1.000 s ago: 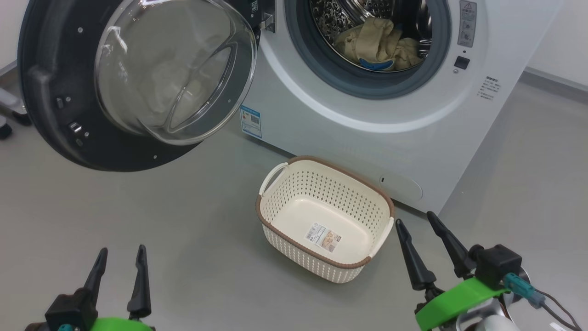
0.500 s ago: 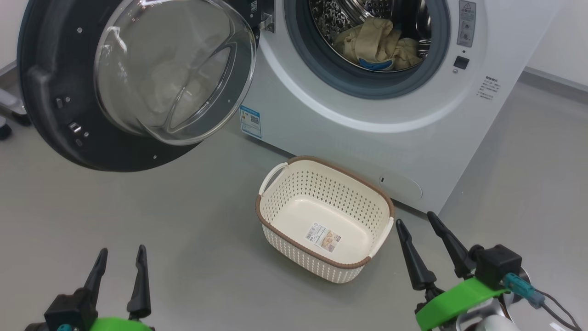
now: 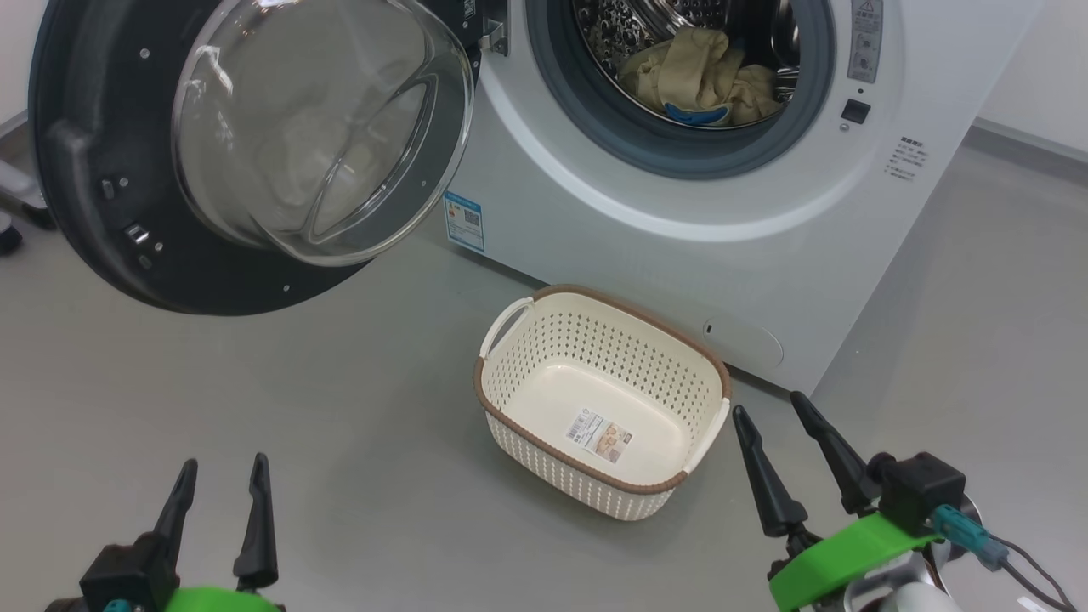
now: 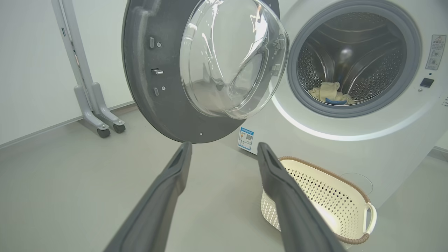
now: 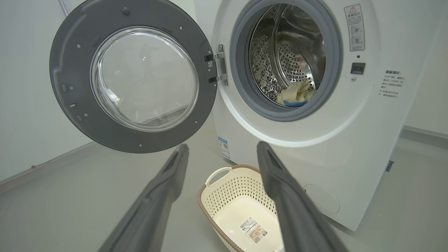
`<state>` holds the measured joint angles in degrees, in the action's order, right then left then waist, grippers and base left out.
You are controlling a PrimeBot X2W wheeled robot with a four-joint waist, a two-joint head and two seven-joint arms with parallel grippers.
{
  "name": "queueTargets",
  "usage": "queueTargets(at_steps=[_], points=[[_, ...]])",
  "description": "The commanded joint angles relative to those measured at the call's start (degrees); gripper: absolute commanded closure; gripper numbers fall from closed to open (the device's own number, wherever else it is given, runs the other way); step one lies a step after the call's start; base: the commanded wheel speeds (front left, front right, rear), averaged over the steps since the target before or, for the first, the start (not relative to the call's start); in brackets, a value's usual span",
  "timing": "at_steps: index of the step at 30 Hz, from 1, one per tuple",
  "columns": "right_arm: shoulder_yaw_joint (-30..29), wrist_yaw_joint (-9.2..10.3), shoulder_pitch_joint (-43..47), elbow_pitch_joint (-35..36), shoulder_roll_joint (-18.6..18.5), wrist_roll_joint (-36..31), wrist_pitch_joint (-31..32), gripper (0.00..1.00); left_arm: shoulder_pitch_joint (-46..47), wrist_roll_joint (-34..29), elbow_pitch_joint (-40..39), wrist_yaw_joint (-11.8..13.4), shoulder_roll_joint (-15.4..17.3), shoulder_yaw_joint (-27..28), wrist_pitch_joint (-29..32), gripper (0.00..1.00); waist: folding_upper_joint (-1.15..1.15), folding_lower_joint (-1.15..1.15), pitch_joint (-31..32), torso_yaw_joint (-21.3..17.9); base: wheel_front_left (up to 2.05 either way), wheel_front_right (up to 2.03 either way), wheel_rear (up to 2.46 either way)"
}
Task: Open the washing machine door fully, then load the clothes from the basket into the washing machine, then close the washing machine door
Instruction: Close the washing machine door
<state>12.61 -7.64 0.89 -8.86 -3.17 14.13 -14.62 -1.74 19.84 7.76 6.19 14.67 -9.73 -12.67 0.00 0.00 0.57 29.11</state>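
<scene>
**Washer loaded, door swung out**

The clothes [image 3: 697, 76] are piled in a crumpled heap at the bottom of the washing machine [image 3: 680, 229] drum [image 3: 629, 25], with a blue cuff facing the opening. The washing machine door [image 3: 85, 127] hangs wide open from the hinge on the washer's left, its glass bowl bulging out into the room. The basket [image 3: 586, 484] sits upright on the floor just in front of the washer. Its long axis runs roughly along the front panel, with a handle at each end. The left gripper [image 3: 223, 463] is out in front of the washer on the door side and the right gripper [image 3: 767, 404] is near its front right corner. Both have their fingers spread wide and hold nothing.
</scene>
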Motion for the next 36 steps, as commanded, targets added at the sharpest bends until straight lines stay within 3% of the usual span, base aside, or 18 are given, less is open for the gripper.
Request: queueTargets(at_steps=[1, 6, 7, 8, 16, 21, 25, 33, 36], points=[[0.90, 0.15, -2.22, 1.57, -0.63, 0.25, -0.38, 0.00, 2.27, 0.23, -1.71, 0.44, 1.19, 1.84, -0.78, 0.00, 0.00, 0.00, 0.00, -0.03, 0.00, 0.00, 0.00], [0.83, 0.15, -2.17, 1.73, -0.80, 0.21, -0.38, 0.00, 2.46, 0.69, -1.63, 0.40, 0.90, 1.74, -0.95, 0.01, 0.00, 0.00, -0.28, 0.00, 0.00, 0.00, 0.00], [0.81, 0.15, -2.16, 1.76, -0.86, 0.22, -0.38, 0.00, 2.54, 0.77, -1.64, 0.38, 0.85, 1.72, -0.99, 0.45, 0.00, 0.00, -0.42, 0.03, 0.00, 0.00, 0.00], [0.77, 0.15, -2.16, 1.80, -0.94, 0.19, -0.38, 0.00, 2.65, 0.86, -1.67, 0.35, 0.76, 1.69, -1.04, 1.00, 0.00, 0.00, -0.63, 0.06, 0.00, 0.00, 0.00], [0.67, 0.15, -2.60, 2.30, -1.87, -0.26, -0.38, 0.00, 3.46, 3.20, -2.71, 0.13, -0.21, 3.61, -1.70, 1.00, 0.00, 0.00, -3.37, -0.17, 0.00, 0.00, 0.00], [1.15, 0.15, -3.63, 2.56, -3.48, -0.83, -0.28, 0.00, 4.55, 9.13, -6.36, -0.90, -1.65, 9.58, -2.12, 1.00, 0.00, 0.00, -6.68, -1.00, 0.00, 0.00, 0.00], [1.60, 0.15, -4.62, 3.24, -4.75, -1.16, 0.33, 0.00, 5.04, 11.73, -9.11, -1.01, -0.97, 14.82, -2.24, 1.00, 0.00, 0.00, -9.07, -1.99, 0.00, 0.00, 0.00], [1.90, 0.15, -6.65, 5.61, -7.68, -2.10, 2.59, 0.00, 8.75, 16.83, -11.11, -3.68, 5.81, 27.80, -2.31, 1.00, 0.00, 0.00, -14.15, -5.10, 0.00, 0.00, 0.00], [1.49, 0.15, -6.66, 6.18, -8.43, -2.49, 2.99, 0.00, 12.65, 21.82, -9.73, -5.32, 8.27, 32.28, -2.12, 1.00, 0.00, 0.00, -15.14, -5.94, 0.00, 0.00, 0.00]])
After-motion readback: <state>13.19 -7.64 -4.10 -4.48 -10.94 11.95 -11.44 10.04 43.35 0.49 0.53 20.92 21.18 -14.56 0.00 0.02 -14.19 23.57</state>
